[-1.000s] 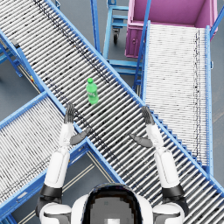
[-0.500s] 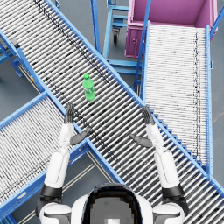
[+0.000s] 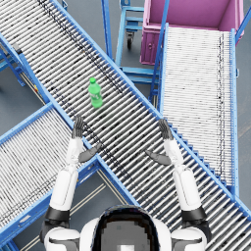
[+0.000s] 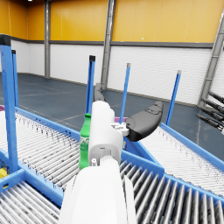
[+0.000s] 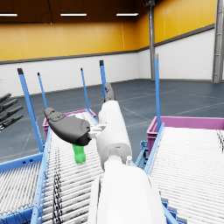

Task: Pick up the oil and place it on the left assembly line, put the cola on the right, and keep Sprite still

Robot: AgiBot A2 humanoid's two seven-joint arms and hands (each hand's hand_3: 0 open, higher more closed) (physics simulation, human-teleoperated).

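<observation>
Hovering above the roller conveyor (image 3: 128,128), left hand (image 3: 79,144) and right hand (image 3: 165,147) are both released, fingers spread, grasping nothing, apparently because the green Sprite bottle (image 3: 95,93) standing upright midway between the conveyor's edges, ahead of the left hand, is to be left alone.

we saw our white forearm (image 4: 98,192) rising to the dark left hand (image 4: 141,122), with its thumb jutting out sideways and its fingers (image 4: 99,94) pointing away, holding nothing. a green plastic bottle (image 4: 84,144) stood upright on the grey metal roller conveyor (image 4: 39,146) with blue side rails. it was just beyond the wrist and partly hidden by it. thin blue upright posts (image 4: 89,87) rose behind. at the picture's edge we saw the spread dark fingers (image 4: 211,111) of the right hand. a yellow-and-white hall wall (image 4: 175,52) stood far back.
</observation>
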